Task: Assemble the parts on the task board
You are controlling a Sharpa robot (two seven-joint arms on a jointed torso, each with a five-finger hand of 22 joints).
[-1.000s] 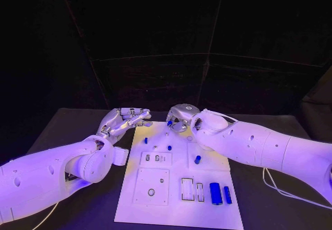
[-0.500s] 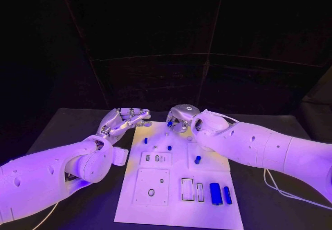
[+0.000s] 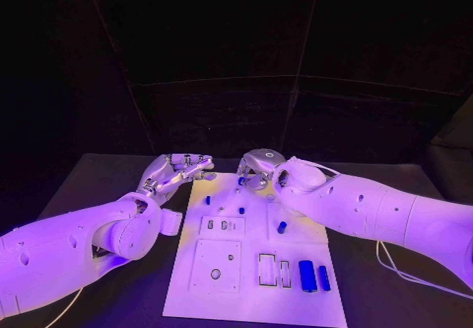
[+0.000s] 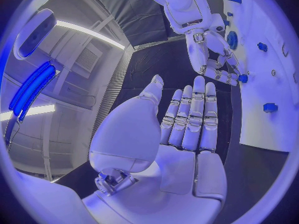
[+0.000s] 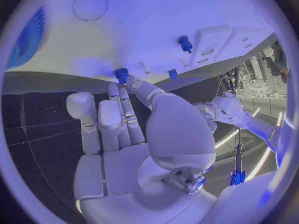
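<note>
Board (image 3: 251, 273) lies lengthwise away from the robot in the middle of the table (image 3: 98, 184), with blue parts scattered on it: two cylinders (image 3: 314, 276) near the close right corner, a peg (image 3: 281, 227) mid-board, smaller pegs (image 3: 207, 200) further up. The right hand (image 3: 256, 168) hovers over the board's far edge, and the part that matters now is the small blue knob (image 5: 121, 74) at its fingertips. In the right wrist view the knob sits right at the tip of an extended finger, against the board's far rim; the left wrist view shows the same blue piece (image 4: 242, 77) between that hand's fingertips. It looks pinched, though I cannot tell for sure whether the fingers truly clamp it or only touch it. The knob is too small to read its long axis.

The left hand (image 3: 176, 171) hangs just off the board's far left corner, fingers straight and close together, palm bare, holding nothing.

So the right hand is clearly the nearer one: the knob is at its fingertips, toward the board, while the left hand stands beside, apart. My guess is that the next move is leaving this knob where it stands and going to the big blue gear, which needs the fingertips clear of the knob
</note>
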